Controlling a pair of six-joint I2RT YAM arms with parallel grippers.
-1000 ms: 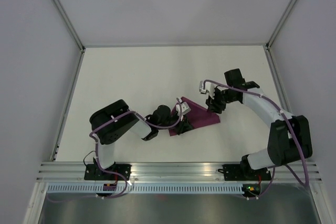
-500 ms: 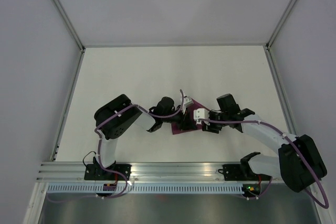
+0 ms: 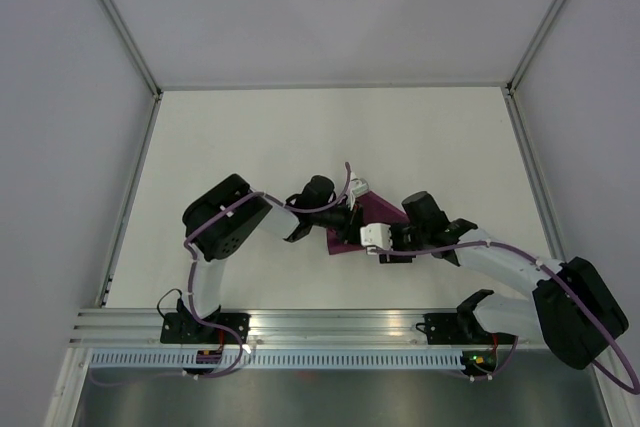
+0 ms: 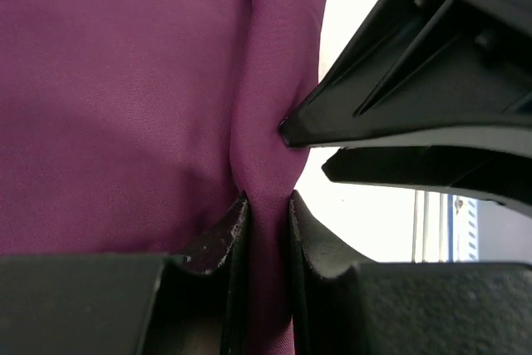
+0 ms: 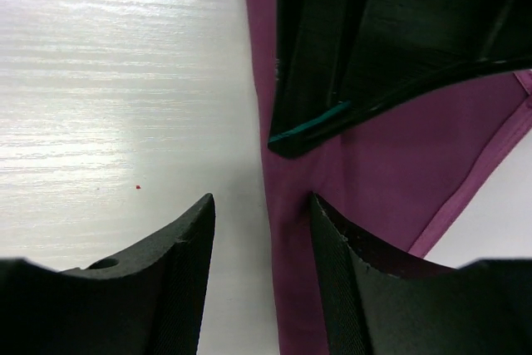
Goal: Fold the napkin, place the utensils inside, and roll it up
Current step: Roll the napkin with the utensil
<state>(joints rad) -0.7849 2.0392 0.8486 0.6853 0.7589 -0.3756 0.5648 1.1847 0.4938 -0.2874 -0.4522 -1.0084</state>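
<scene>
The napkin (image 4: 125, 106) is a dark magenta cloth, bunched near the table's middle and mostly hidden under both grippers in the top view (image 3: 374, 209). My left gripper (image 4: 266, 209) is shut on a raised fold of the napkin, which runs up between its fingers. My right gripper (image 5: 262, 205) is open and low over the table, and its jaws straddle the napkin's (image 5: 391, 164) folded edge: one finger over bare table, the other over cloth. Both grippers almost touch, left (image 3: 342, 219) and right (image 3: 360, 235). The utensils are out of view.
The white table (image 3: 250, 147) is walled by grey panels with metal frame posts at the back corners (image 3: 158, 92). An aluminium rail (image 3: 330, 322) carrying the arm bases runs along the near edge.
My right arm has swung from the napkin's right side down and left to its near edge, beside the left gripper. The left gripper has stayed almost in place, and the cloth is more bunched.
</scene>
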